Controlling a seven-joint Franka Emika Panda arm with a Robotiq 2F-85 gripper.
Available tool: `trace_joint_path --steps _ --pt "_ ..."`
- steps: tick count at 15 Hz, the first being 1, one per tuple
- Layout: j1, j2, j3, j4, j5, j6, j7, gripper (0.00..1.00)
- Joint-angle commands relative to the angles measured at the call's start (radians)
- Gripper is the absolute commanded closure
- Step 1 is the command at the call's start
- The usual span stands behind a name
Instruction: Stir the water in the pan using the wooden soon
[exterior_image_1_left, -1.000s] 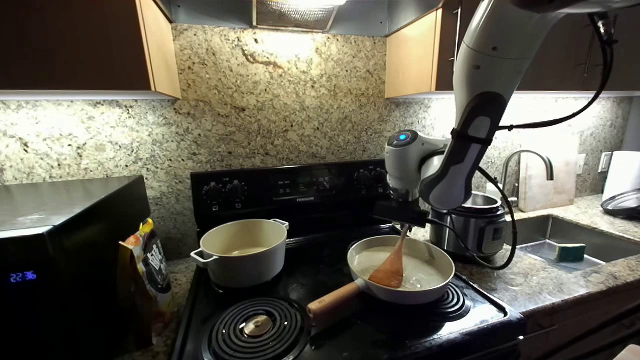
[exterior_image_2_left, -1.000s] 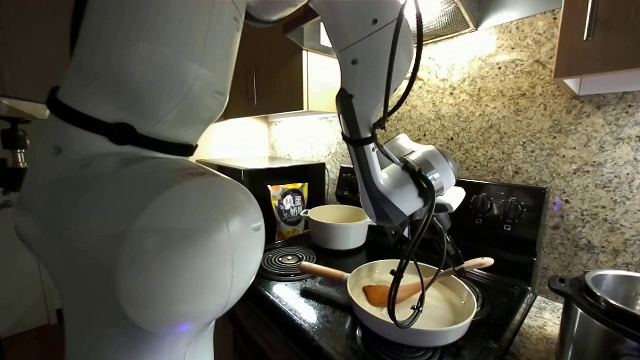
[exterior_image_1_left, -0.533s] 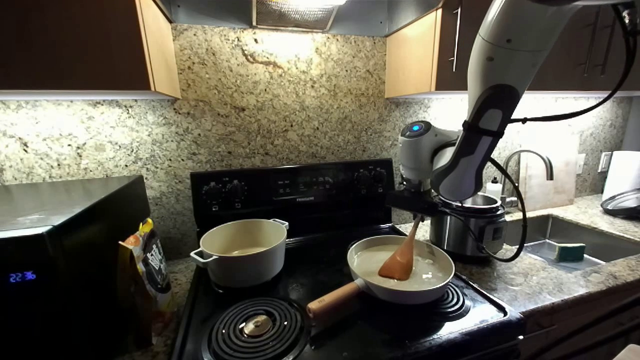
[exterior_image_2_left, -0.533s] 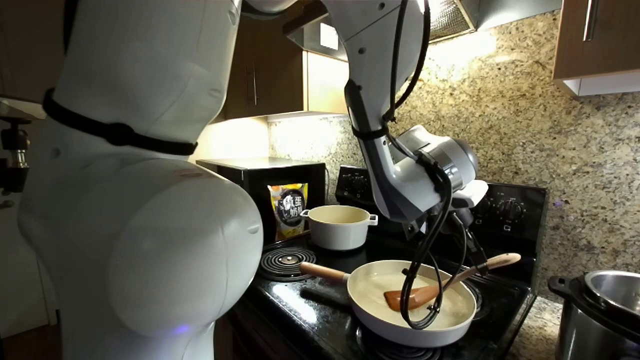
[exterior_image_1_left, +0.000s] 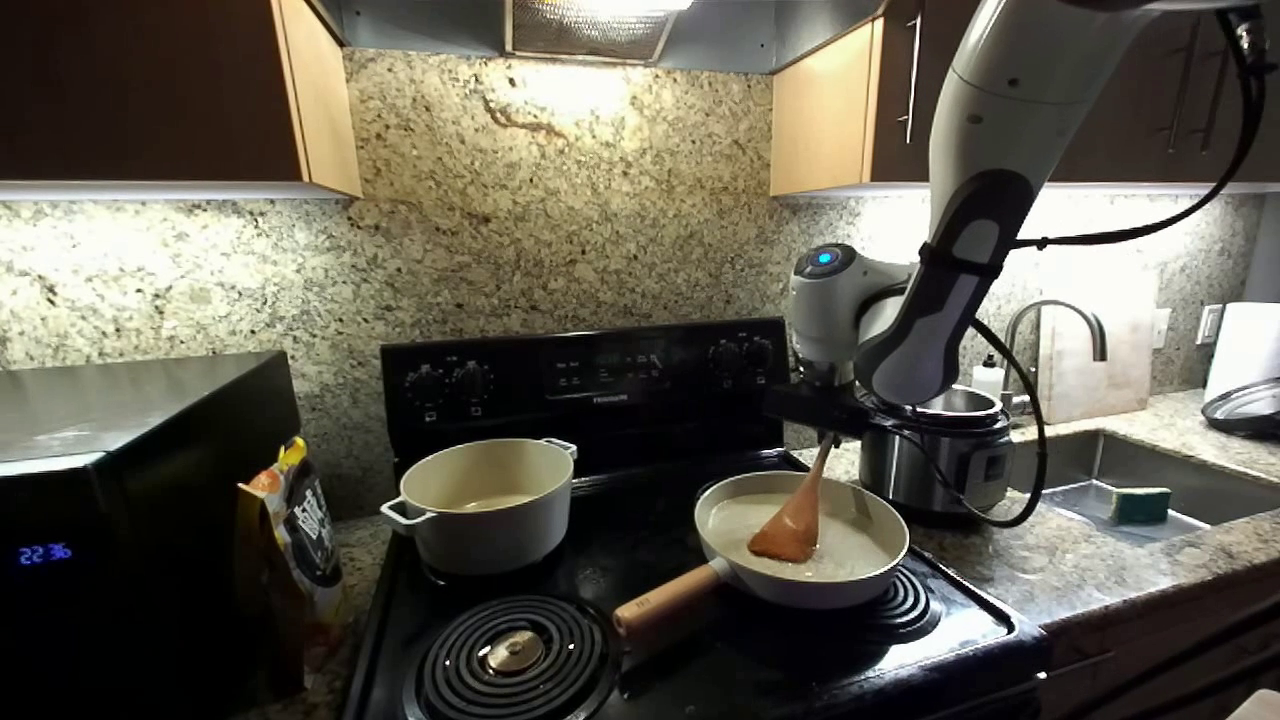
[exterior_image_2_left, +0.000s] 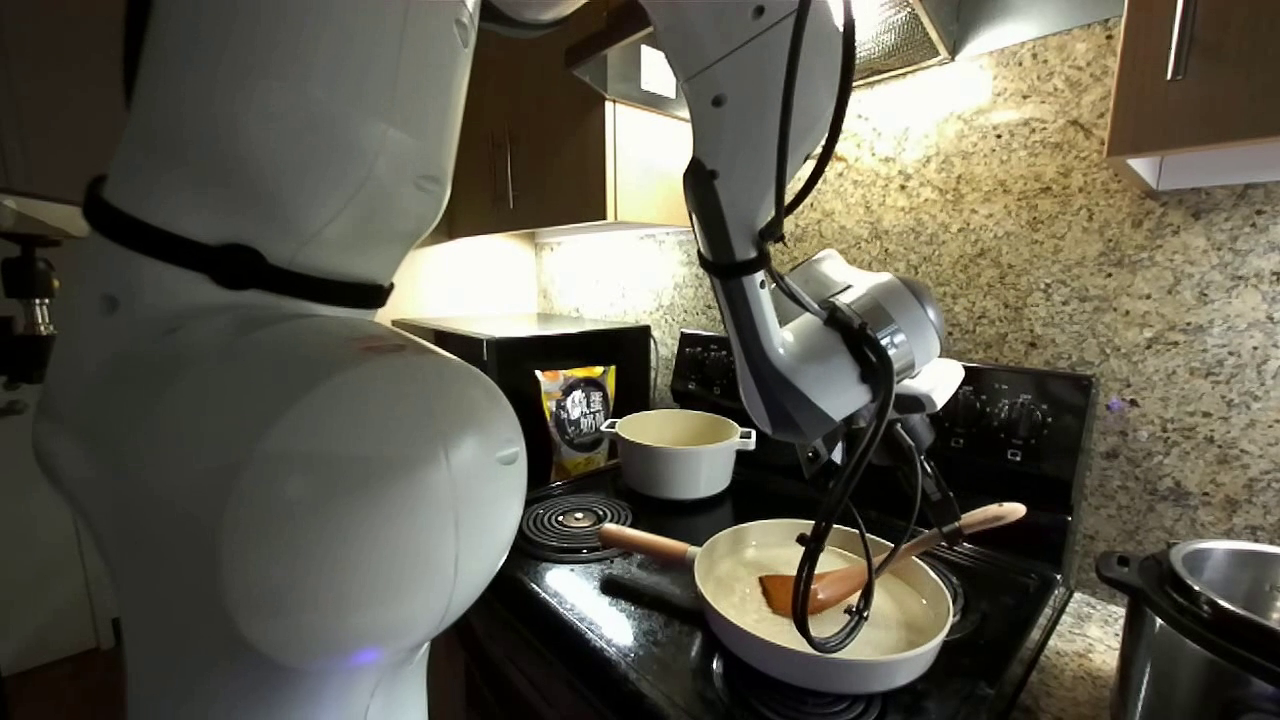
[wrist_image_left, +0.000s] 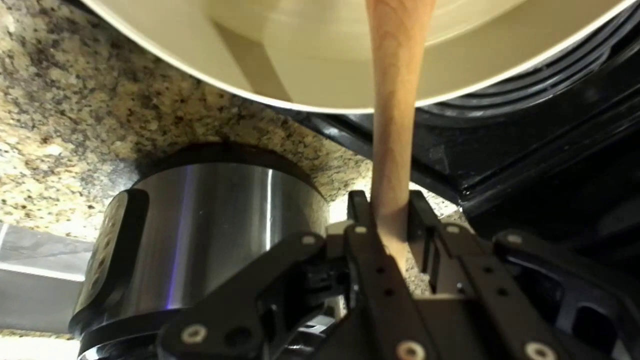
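Grasping the wooden spoon (wrist_image_left: 397, 115) by its handle, the gripper (wrist_image_left: 389, 204) squeezes it from both sides in the wrist view, the spoon's far end (exterior_image_2_left: 998, 514) sticking out past the grip in an exterior view. From there the spoon slants down over the rim of the pan (exterior_image_1_left: 825, 594); whether it touches that rim I cannot tell. Its broad head (exterior_image_1_left: 788, 536) sits low inside, near the middle and a little toward the pan's long handle (exterior_image_1_left: 672, 598), and looks dipped in the pale water (exterior_image_1_left: 852, 545). So the setting-up seems done: spoon held, pan on the stove (exterior_image_1_left: 720, 672), water in it, head in place. What is left, I judge, is the stirring itself, or the rest of it; one moment cannot tell how many turns have been made, and nothing marks the job as finished. Just beside the stove, on the counter (exterior_image_1_left: 1080, 570), stands the steel cooker (wrist_image_left: 225, 215), near the gripper. Farther off are the deep pot (exterior_image_1_left: 495, 542), at the back of the stove and well apart from the pan, and the sink (exterior_image_1_left: 1190, 475), with a sponge (exterior_image_1_left: 1140, 505) in it.
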Motion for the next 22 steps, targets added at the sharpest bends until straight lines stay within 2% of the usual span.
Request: trace_joint_path --steps 1,9,16,22 --pt "0.005 0.005 0.022 -0.001 0.012 0.010 -0.016 0.95" --pt "-0.021 -0.034 -0.045 -0.003 -0.020 0.035 0.000 0.95" --pt "0.039 0.046 -0.034 0.029 -0.051 0.104 0.096 0.95" --pt "0.056 0.003 -0.097 0.016 -0.120 0.103 0.150 0.95"
